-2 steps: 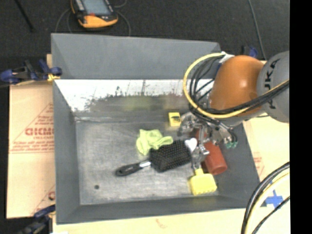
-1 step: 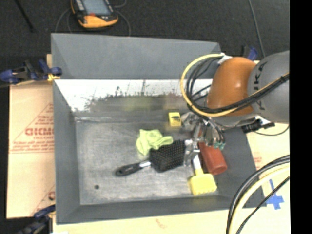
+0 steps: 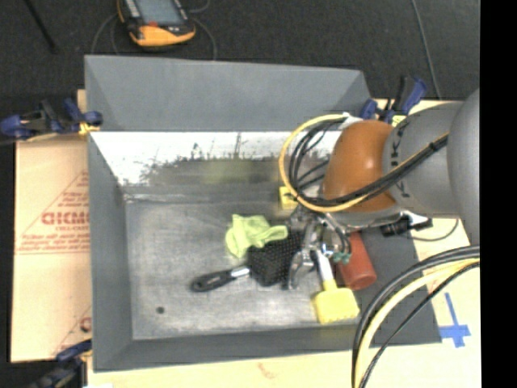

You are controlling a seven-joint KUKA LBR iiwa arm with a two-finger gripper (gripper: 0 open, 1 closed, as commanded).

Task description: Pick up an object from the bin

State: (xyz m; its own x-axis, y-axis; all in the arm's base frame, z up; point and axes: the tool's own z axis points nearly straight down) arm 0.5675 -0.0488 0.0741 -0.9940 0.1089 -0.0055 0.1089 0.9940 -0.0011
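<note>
A grey metal bin (image 3: 109, 241) is seen from above. The robot arm reaches in from the right, and its gripper (image 3: 309, 257) sits low over the right-centre of the bin floor. It is at the right edge of a black brush (image 3: 266, 265) whose dark handle points left. Whether the gripper is spread or pressed together cannot be told (cables and the wrist cover hide much of it). A lime-green cloth (image 3: 250, 233) lies touching the brush's far side. A red cylinder (image 3: 355, 267) lies just right of the gripper, and a yellow block (image 3: 335, 305) sits nearer, by the near wall. The brush seems the likeliest target. To grasp it well, the gripper should probably centre over the bristle head and straddle its narrow width. It should avoid catching the cloth or nudging the cylinder before closing.
</note>
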